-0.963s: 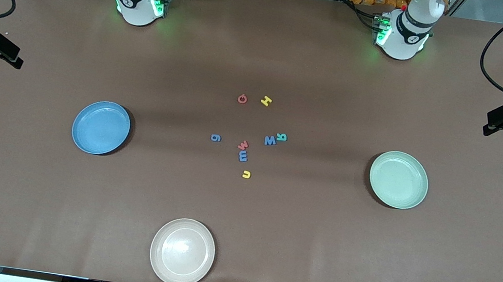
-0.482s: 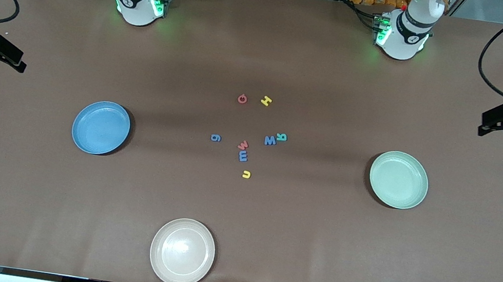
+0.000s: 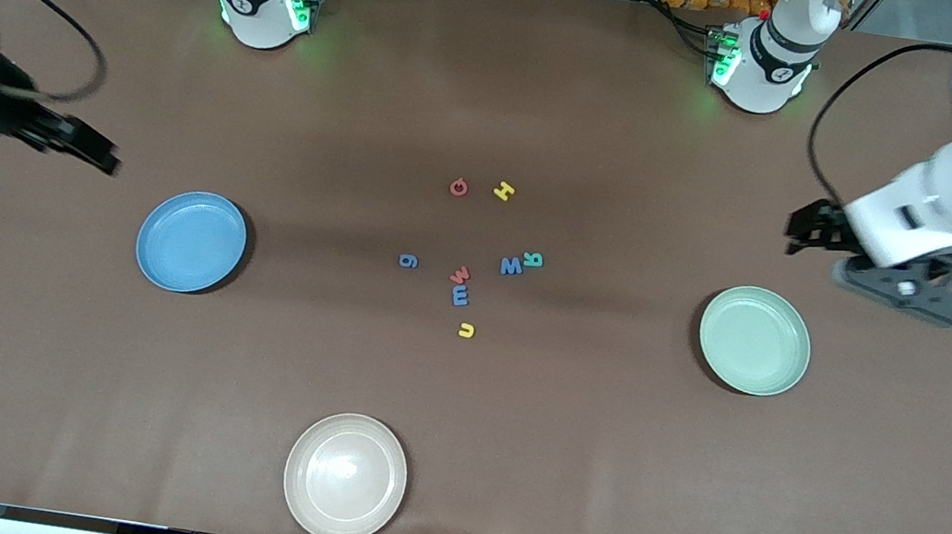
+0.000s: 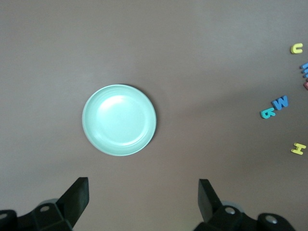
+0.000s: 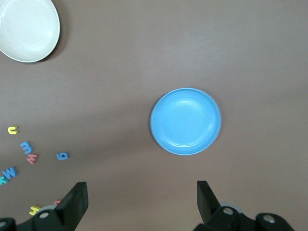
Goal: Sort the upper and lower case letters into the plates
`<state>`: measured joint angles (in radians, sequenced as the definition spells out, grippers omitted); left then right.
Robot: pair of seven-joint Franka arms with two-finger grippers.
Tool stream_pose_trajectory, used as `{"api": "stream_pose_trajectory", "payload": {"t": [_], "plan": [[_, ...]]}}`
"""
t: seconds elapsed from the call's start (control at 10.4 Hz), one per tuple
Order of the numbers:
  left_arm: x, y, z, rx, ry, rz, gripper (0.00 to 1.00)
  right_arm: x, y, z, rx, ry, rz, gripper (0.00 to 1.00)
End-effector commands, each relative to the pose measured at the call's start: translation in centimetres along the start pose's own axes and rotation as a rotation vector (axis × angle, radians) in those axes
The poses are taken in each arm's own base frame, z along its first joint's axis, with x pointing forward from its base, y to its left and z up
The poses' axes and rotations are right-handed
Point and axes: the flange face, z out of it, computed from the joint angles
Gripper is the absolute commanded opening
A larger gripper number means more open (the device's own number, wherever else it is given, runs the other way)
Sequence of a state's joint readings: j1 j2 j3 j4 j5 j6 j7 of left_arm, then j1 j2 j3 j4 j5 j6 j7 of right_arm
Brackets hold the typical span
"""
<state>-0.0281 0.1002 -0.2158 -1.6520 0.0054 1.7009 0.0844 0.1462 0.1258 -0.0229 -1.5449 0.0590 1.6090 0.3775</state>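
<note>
Brown table (image 3: pixel 48 393): letters (image 3: pixel 477 258) mid-table, well apart from both open, empty grippers, left (image 3: pixel 890 269) by mint plate (image 3: pixel 754 341), right (image 3: pixel 37 140) by blue plate (image 3: pixel 191 241).

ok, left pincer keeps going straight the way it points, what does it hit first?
Judging by its wrist view, the left pincer, open, points down at bare table just beside the mint green plate. It would probably meet the tabletop first; depth is unclear.
</note>
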Motion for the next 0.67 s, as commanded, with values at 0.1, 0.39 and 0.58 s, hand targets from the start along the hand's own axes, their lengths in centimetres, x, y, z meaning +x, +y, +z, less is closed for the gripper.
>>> {"api": "stream_pose_trajectory", "payload": {"t": [0.1,0.39,0.58], "plan": [[1.6,3.3,4.3,0.011,-0.005,0.225,1.00,0.2,-10.5,8.8,-0.028,-0.038,0.136,1.00],[2.0,6.6,8.9,0.016,0.034,0.467,1.00,1.9,-12.1,13.1,0.043,-0.088,0.404,1.00],[1.8,9.3,12.5,0.028,0.106,0.565,1.00,3.3,-13.3,16.9,0.075,-0.105,0.624,1.00]]}}
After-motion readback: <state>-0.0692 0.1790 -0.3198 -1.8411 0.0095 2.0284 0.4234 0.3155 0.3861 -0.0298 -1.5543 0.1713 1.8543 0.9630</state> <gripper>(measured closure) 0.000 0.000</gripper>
